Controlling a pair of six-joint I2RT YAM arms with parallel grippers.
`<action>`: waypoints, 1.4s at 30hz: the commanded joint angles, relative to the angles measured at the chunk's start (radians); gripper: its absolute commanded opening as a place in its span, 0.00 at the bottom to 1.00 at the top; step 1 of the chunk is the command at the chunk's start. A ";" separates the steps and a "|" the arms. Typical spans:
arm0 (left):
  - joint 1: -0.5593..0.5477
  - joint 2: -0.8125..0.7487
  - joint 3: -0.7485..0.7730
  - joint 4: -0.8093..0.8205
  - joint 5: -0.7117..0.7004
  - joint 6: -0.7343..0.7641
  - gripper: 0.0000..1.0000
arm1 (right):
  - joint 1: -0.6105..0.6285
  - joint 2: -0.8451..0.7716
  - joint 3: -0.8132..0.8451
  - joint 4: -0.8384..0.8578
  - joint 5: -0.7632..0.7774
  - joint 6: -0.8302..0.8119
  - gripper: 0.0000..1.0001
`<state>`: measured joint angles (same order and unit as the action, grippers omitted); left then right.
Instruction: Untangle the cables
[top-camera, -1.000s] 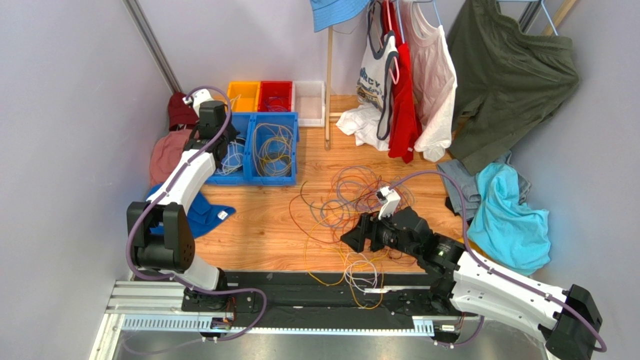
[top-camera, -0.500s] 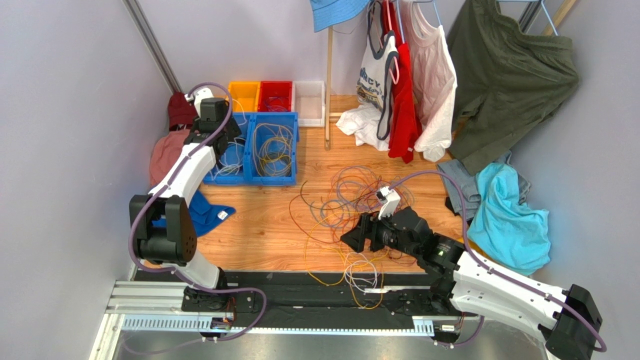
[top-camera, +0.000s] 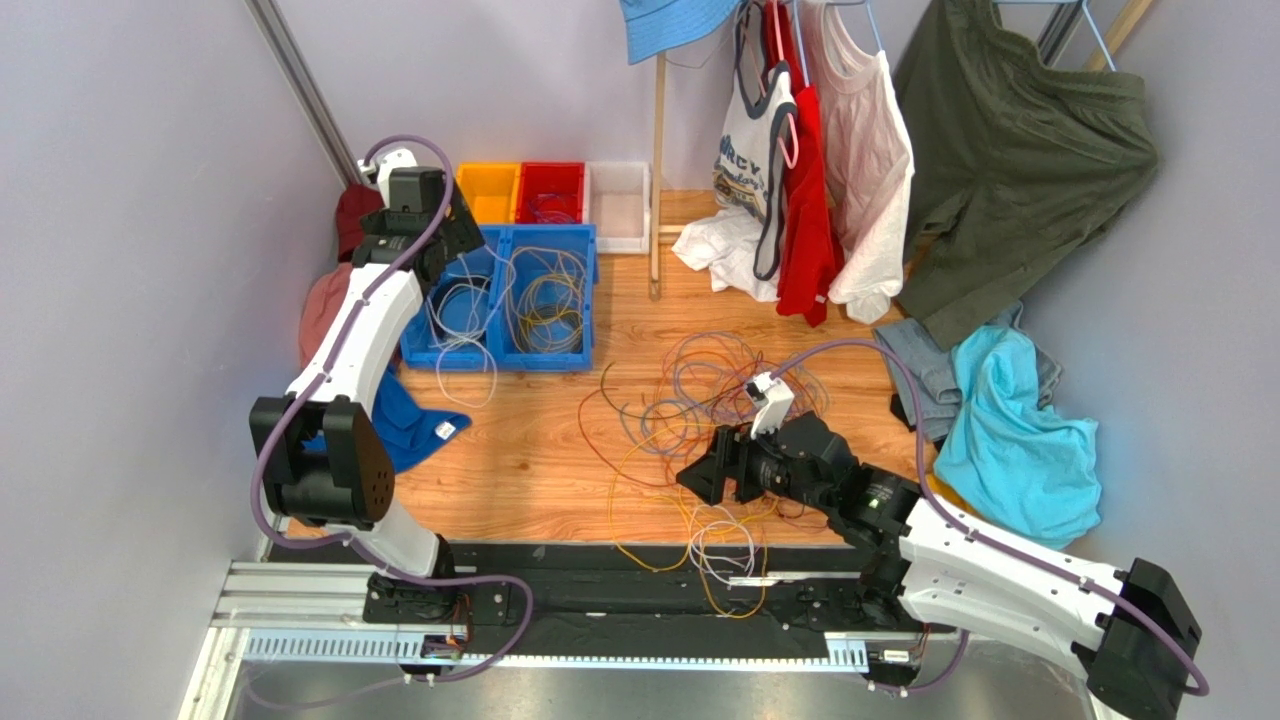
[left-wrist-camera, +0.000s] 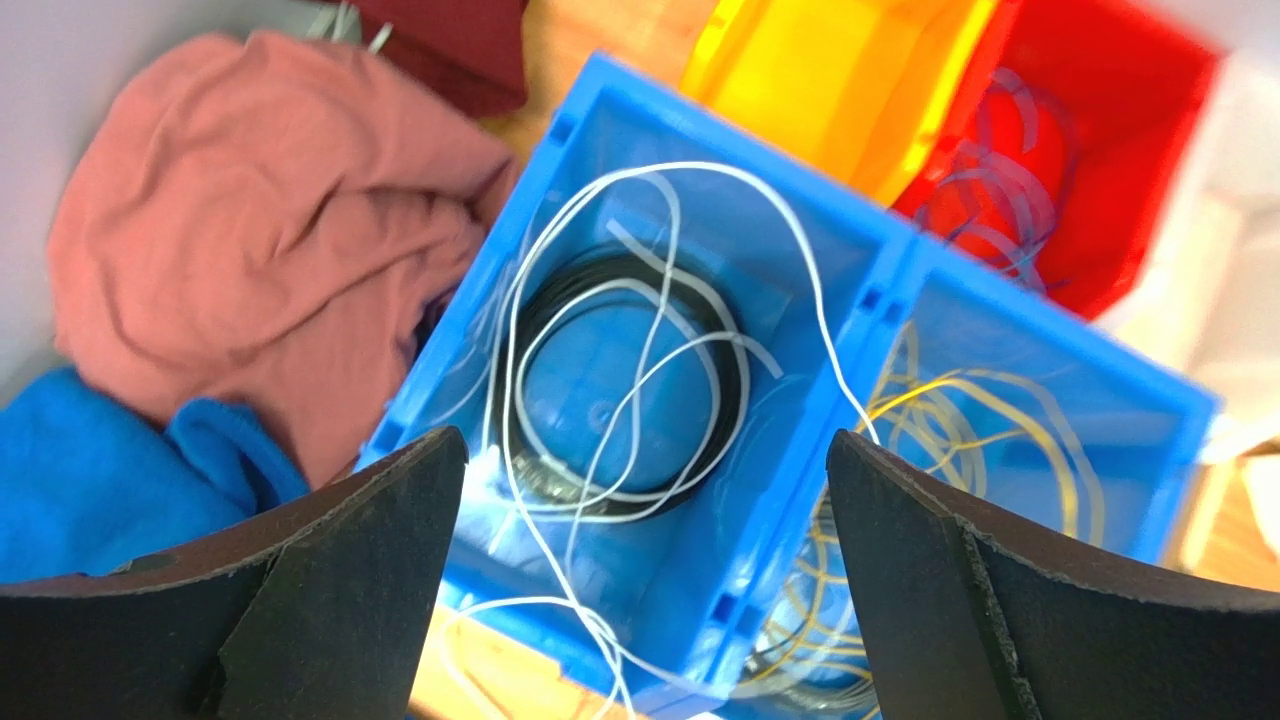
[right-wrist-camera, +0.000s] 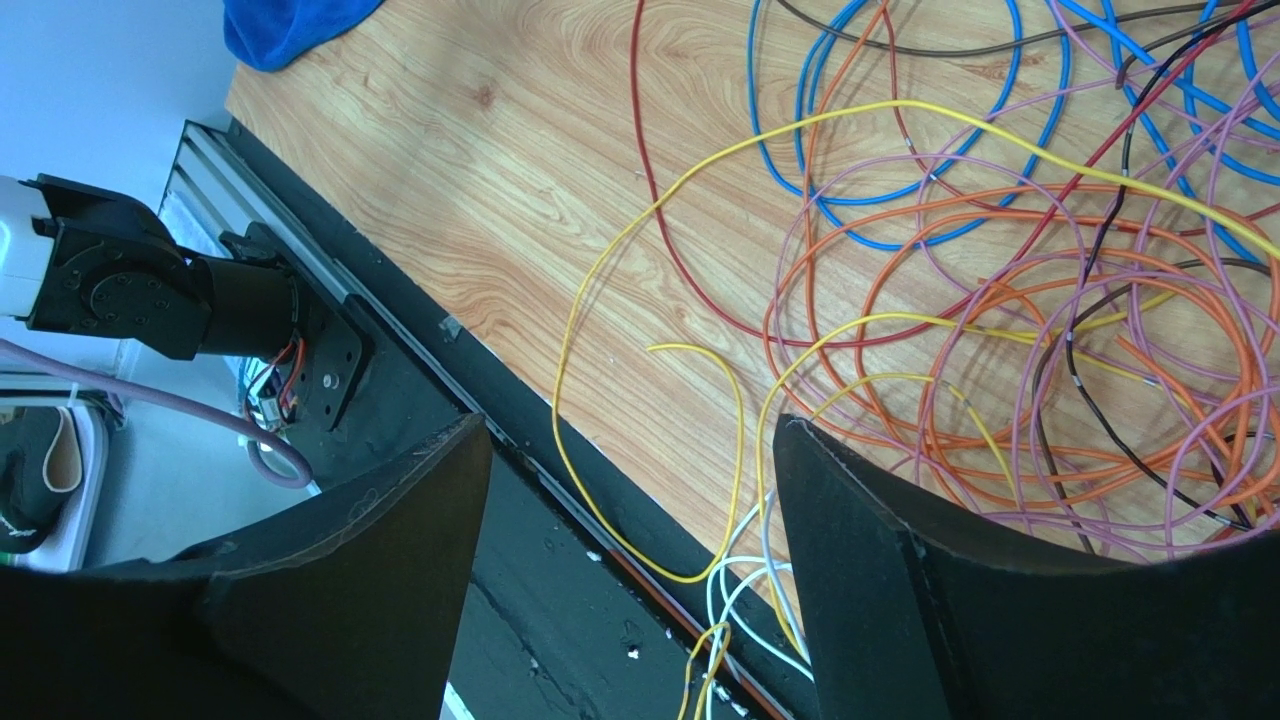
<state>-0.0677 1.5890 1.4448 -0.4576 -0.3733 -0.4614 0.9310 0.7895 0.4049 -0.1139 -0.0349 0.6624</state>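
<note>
A tangle of orange, purple, red, yellow and blue cables (top-camera: 706, 405) lies on the wooden floor, and in the right wrist view the same cables (right-wrist-camera: 1022, 300) fill the upper right. My right gripper (top-camera: 703, 477) (right-wrist-camera: 631, 428) hovers open over the tangle's near left edge, above loose yellow and white strands, holding nothing. My left gripper (top-camera: 439, 240) (left-wrist-camera: 643, 450) stands open and empty over the left blue bin (left-wrist-camera: 601, 83). A white cable (left-wrist-camera: 646, 330) (top-camera: 458, 315) lies looped in that bin, one loop spilling over its front edge. Yellow cables (top-camera: 549, 300) (left-wrist-camera: 977, 420) fill the right blue bin.
Yellow (top-camera: 486, 192), red (top-camera: 552, 188) and white (top-camera: 619, 188) bins stand behind the blue ones. A pink cloth (top-camera: 323, 308) and a blue cloth (top-camera: 398, 428) lie at the left, a turquoise cloth (top-camera: 1022, 435) at the right. Clothes (top-camera: 842, 150) hang at the back. A black rail (top-camera: 631, 578) borders the near edge.
My left gripper has opened and let go of the white cable, which now lies in the left blue bin. The left arm has risen a little. The right arm has barely moved.
</note>
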 joint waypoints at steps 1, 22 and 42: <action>0.003 0.016 0.021 -0.030 -0.048 -0.008 0.99 | 0.002 -0.019 -0.005 0.028 0.003 0.011 0.73; -0.195 -0.152 -0.274 0.090 0.134 -0.089 0.74 | 0.005 0.005 -0.021 0.076 -0.011 0.013 0.72; -0.196 -0.029 -0.173 0.031 0.016 -0.037 0.33 | 0.003 -0.044 -0.034 0.031 0.015 0.003 0.72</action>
<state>-0.2661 1.5497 1.2087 -0.4240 -0.3237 -0.5232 0.9310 0.7593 0.3737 -0.0959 -0.0357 0.6659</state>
